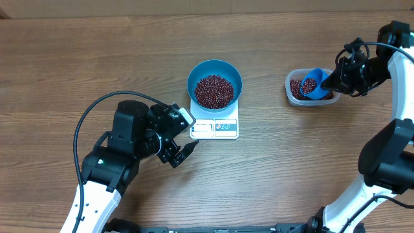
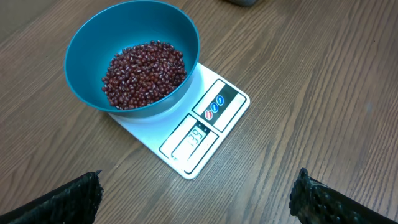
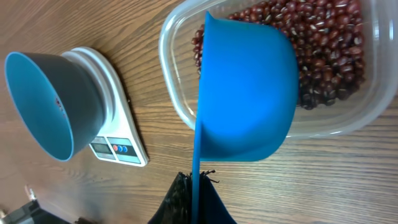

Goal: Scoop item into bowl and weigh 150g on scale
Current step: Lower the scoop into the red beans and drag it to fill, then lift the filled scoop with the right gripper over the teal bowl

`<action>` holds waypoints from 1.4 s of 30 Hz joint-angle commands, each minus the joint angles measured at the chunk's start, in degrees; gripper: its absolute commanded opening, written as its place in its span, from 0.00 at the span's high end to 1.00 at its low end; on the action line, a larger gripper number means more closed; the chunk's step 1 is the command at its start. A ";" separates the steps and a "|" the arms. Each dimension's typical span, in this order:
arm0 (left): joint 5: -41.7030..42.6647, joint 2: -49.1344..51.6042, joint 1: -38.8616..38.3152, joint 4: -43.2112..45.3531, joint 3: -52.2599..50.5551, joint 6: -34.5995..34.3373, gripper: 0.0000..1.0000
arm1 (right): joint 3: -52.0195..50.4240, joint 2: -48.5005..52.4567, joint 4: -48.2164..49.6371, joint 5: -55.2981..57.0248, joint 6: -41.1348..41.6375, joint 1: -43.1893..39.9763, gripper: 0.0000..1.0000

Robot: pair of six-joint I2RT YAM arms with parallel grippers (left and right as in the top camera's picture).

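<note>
My right pincer (image 3: 194,200) is clamped on the handle of the blue scoop (image 3: 245,93), which sits just ahead of it over the tub (image 3: 348,119) of beans (image 3: 323,50). My left pincer (image 2: 196,194) stands wide apart and empty, and ahead of it the bowl (image 2: 84,56) rests on the scale (image 2: 146,134) with a good heap inside. I judge a top-up remains (the display (image 2: 196,137) looks slightly short, its digits too small to trust). The scoop's underside hides its load.

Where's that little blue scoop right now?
The scoop is at the right of the overhead view, held by the right gripper over the clear tub of beans, well right of the bowl on the scale.
</note>
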 commanded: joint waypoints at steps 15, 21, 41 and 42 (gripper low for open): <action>1.05 0.09 0.55 0.07 -0.28 -0.20 0.00 | 5.62 -1.57 -9.94 -27.36 -17.03 -3.08 0.96; 1.05 0.09 0.55 0.07 -0.28 -0.17 0.00 | 8.55 -2.12 -12.39 -32.30 -17.53 -2.27 0.96; 1.05 0.09 0.55 0.07 -0.28 -0.17 0.00 | 8.57 -3.21 -1.01 -26.95 -4.24 18.64 0.96; 1.05 0.09 0.55 0.07 -0.28 -0.17 0.01 | 8.57 -3.21 -0.20 -25.29 -2.71 19.69 0.96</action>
